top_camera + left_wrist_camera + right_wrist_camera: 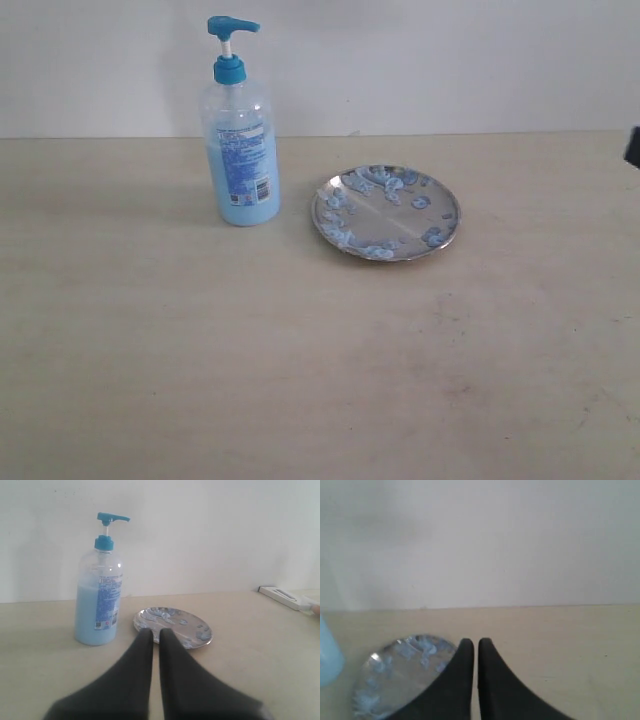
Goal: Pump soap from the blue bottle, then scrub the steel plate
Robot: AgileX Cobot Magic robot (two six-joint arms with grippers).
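Item 1. Blue bottle (240,150): clear pump bottle, upright near the far edge of the table (300,380), left of the middle in the exterior view. It was roughly two-thirds full of light blue soap (241,195). The pump head was raised, with its spout turned toward the plate. It probably stood upright so that the head could be pressed from above.

Item 2. Steel plate (385,228): round and shiny, flat on the table just beside the bottle on its right, not touching it. Pale blue blobs (362,181) dotted its rim area and the centre was mostly bare. It probably lay close to the bottle to catch what was pumped.

Item 3. Left gripper (156,630): well above the table on the near side of bottle and plate, pointed at the gap between them. Its jaws were closed to a thin slit, holding nothing and touching nothing.

Item 4. Right gripper (472,641): on the near side of the plate, well back from it and high over the table. Its jaws were likewise closed to a slit, empty and clear of the plate.

Item 5. Flat white object (285,596): at the table's right edge, well apart from the rest; its identity could not be told.
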